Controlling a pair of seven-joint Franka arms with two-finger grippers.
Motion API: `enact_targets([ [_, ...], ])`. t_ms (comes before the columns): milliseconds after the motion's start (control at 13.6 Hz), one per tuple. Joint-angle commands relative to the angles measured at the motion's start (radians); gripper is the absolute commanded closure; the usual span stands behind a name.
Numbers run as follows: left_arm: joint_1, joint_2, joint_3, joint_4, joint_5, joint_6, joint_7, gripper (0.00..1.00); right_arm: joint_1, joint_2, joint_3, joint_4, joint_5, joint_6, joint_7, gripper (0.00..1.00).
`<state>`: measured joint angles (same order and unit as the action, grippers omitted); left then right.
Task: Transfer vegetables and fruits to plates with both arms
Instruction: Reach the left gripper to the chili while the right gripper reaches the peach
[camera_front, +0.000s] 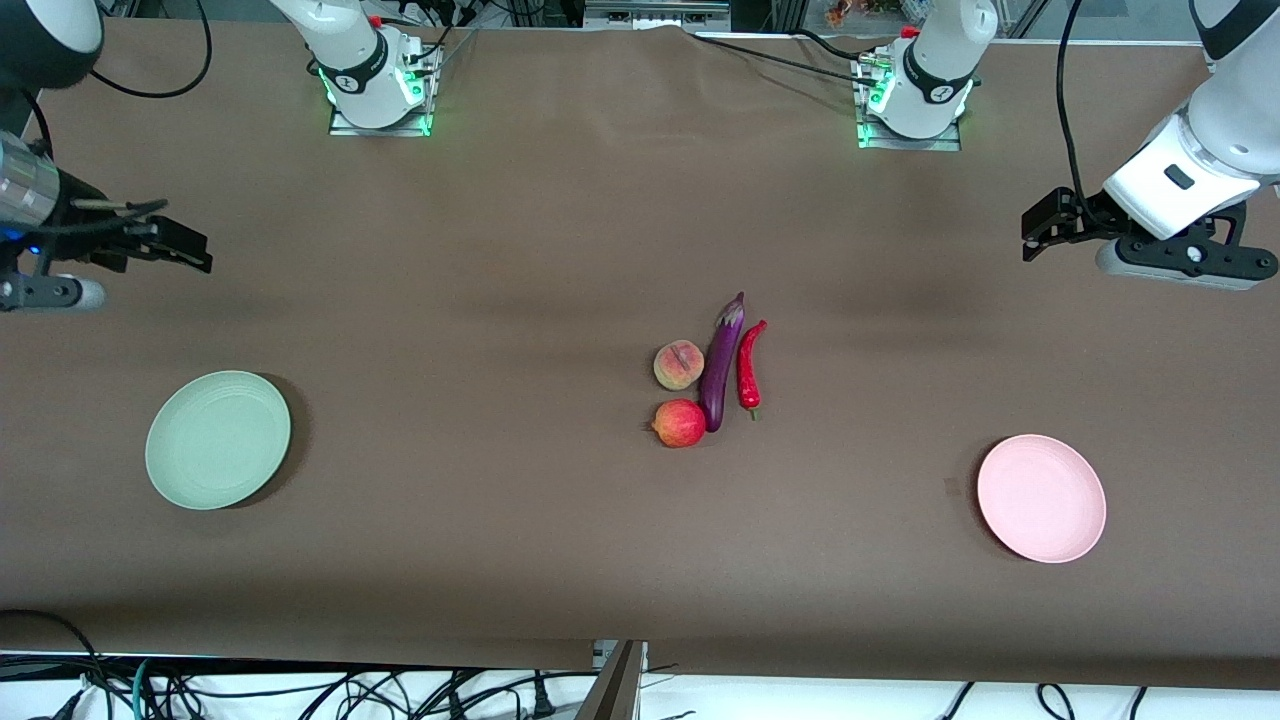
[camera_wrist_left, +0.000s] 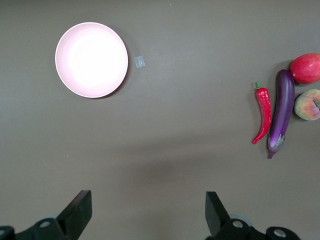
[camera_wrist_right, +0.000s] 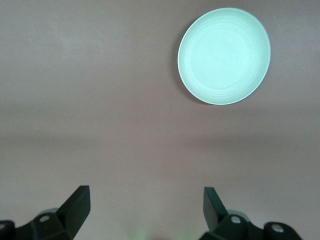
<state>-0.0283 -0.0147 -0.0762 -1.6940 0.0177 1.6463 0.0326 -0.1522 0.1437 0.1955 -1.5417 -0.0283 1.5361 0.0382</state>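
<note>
Both arms hang up in the air at their own ends of the brown cloth-covered table (camera_front: 560, 230), and nothing is in either grip. The left gripper (camera_wrist_left: 147, 212) hovers with its jaws spread wide and empty over bare cloth; the pale pink plate (camera_wrist_left: 92, 59), round, shallow and matte, lies well apart from those jaws and holds nothing. The right gripper (camera_wrist_right: 146, 210) waits the same way, jaws wide and empty, with the pale green plate (camera_wrist_right: 224, 55), faintly ringed inside, well clear of them and also bare. The produce sits bunched mid-table, far from both sets of jaws: a long, glossy purple eggplant (camera_front: 722, 362) in the middle, a thin curved red chili pepper (camera_front: 749, 365) just beside it toward the left arm's end, a fuzzy yellowish-pink peach (camera_front: 679, 364) touching its flank, and a round red pomegranate-like fruit (camera_front: 680, 423) against its blunt end.
</note>
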Motion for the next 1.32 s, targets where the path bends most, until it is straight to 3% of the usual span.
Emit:
enact_targets([
  [0, -0.005, 0.038, -0.001, 0.037, 0.011, -0.017, 0.020, 0.00, -0.010, 0.054, 0.007, 0.025, 0.054, -0.001, 0.005, 0.00],
  [293, -0.097, 0.126, -0.008, 0.040, 0.010, -0.014, 0.003, 0.00, -0.001, 0.096, 0.010, 0.026, 0.087, 0.022, 0.003, 0.00],
  [440, -0.119, 0.195, -0.010, 0.056, 0.010, 0.061, -0.045, 0.00, 0.016, 0.132, 0.015, 0.026, 0.087, 0.057, 0.020, 0.00],
  [587, -0.140, 0.278, -0.008, 0.063, -0.080, 0.101, -0.112, 0.00, 0.066, 0.177, 0.015, 0.025, 0.088, 0.134, 0.047, 0.00],
  [807, -0.192, 0.415, -0.008, 0.062, -0.116, 0.283, -0.265, 0.00, 0.120, 0.217, 0.016, 0.026, 0.093, 0.194, 0.187, 0.00],
  [1100, -0.275, 0.560, -0.004, 0.060, -0.111, 0.470, -0.434, 0.00, 0.169, 0.299, 0.016, 0.025, 0.229, 0.301, 0.267, 0.00],
  [1247, -0.307, 0.617, -0.004, 0.059, -0.111, 0.582, -0.518, 0.00, 0.230, 0.338, 0.016, 0.023, 0.235, 0.378, 0.336, 0.00],
])
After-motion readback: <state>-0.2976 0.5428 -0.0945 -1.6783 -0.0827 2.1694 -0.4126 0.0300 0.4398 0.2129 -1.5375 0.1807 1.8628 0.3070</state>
